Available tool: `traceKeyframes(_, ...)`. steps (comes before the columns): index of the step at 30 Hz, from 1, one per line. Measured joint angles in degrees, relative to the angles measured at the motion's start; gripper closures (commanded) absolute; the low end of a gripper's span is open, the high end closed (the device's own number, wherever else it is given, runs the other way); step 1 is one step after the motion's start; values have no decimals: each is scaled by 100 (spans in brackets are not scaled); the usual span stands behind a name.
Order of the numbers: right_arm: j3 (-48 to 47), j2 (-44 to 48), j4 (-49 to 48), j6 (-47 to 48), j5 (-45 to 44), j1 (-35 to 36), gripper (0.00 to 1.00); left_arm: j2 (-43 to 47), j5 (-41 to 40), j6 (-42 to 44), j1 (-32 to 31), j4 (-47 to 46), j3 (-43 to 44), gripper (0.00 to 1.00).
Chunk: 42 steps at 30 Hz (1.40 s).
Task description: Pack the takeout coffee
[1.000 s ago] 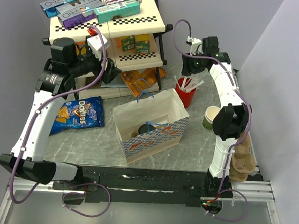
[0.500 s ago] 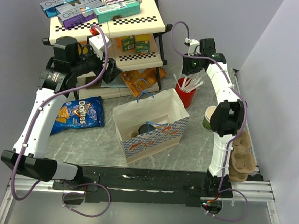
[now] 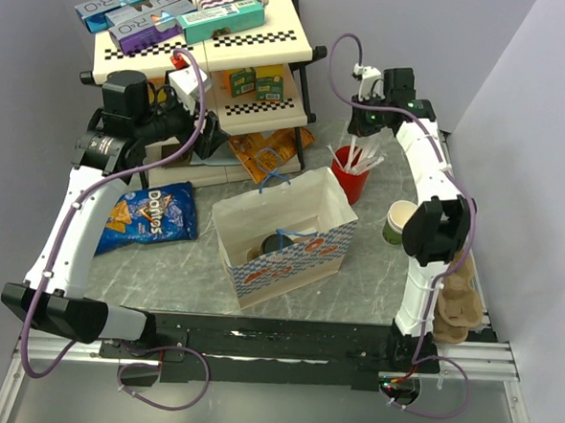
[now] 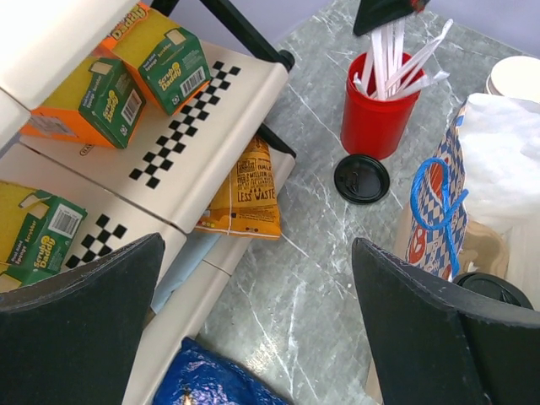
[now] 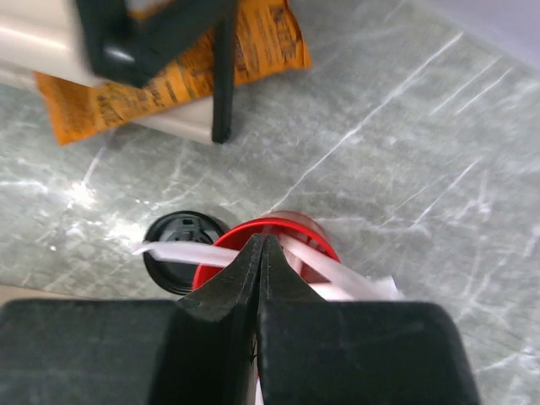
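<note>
Starting at the left, the left end effector [image 4: 257, 245] hangs by the shelf [image 4: 211, 110] with its fingers spread as wide as they go, holding nothing. In the middle of the desk [image 3: 375, 275] stands the bag [image 3: 289, 255]. Low inside it sits a round black-lidded top, which I take to be the coffee cup [image 3: 281, 242], though its wall is hidden. Behind the bag, a loose lid [image 4: 361, 179] lies just beside the red cup [image 4: 371, 118] of white sticks [image 4: 396, 59]. The right end effector [image 5: 260, 253] is squeezed fully shut over that cup's mouth; whether a stick is pinched cannot be told. Lifting could drag several sticks out, or tip the red cup if they snag on its rim. Farther right, an open green cup [image 3: 397, 221] stands partly behind the arm.
</note>
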<state>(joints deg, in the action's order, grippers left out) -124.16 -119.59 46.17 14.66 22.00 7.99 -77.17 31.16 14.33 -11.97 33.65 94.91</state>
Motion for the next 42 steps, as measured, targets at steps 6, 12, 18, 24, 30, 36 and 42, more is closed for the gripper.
traceKeyframes(6,0,691,-17,-2,129,0,100,0,46,-7,0,-11,-96,1)
traceKeyframes(12,-153,1316,-39,-2,382,0,100,0,90,-24,0,-79,-179,1)
traceKeyframes(18,133,2269,-142,-31,1019,2,100,2,92,-24,0,-170,-334,0)
traceKeyframes(24,188,3217,-256,-127,2122,13,100,11,94,-28,0,-214,-446,1)
traceKeyframes(30,188,3744,-138,-138,3250,162,100,83,92,-31,0,-291,-542,0)
traceKeyframes(36,431,3729,844,616,3626,647,100,153,92,-26,0,-295,-568,1)
traceKeyframes(42,1176,3729,1357,1252,3425,968,100,310,92,-26,0,-310,-750,1)
